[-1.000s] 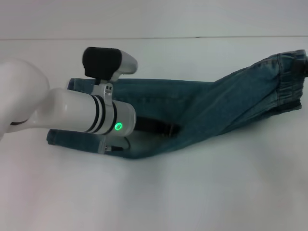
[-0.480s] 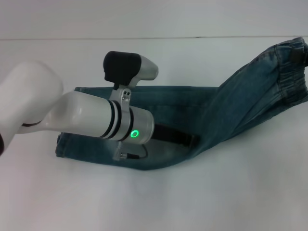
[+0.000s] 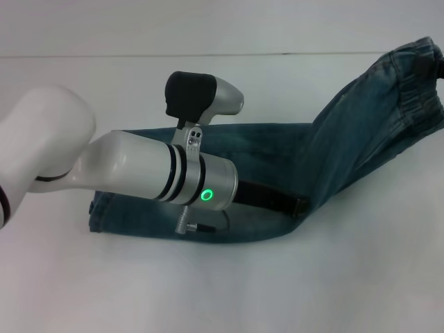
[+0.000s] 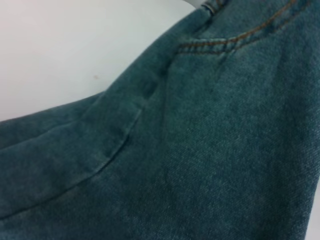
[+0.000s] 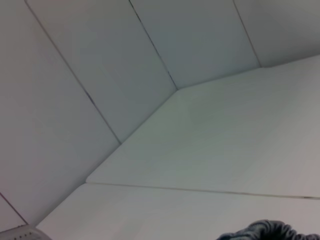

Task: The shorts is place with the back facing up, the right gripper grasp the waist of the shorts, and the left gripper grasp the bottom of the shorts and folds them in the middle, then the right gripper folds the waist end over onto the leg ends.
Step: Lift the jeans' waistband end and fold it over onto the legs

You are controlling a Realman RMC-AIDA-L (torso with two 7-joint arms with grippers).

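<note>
The lengthwise fold is under way: the shorts (image 3: 291,166) lie doubled on the white desk (image 3: 222,291), waist (image 3: 416,90) lifted at the right edge. The left pincer (image 3: 295,206) is pinching the leg denim; the right pincer is barely seen, but it grips the waist. Next the fold needs laying flat. Since a second ago, the left arm has carried the hem rightward.

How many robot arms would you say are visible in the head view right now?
1. The left arm reaches in from the robot's left, its claw low against the shorts. The right arm is out of that view but for its gripper tip, a dark shape at the raised waist.
</note>
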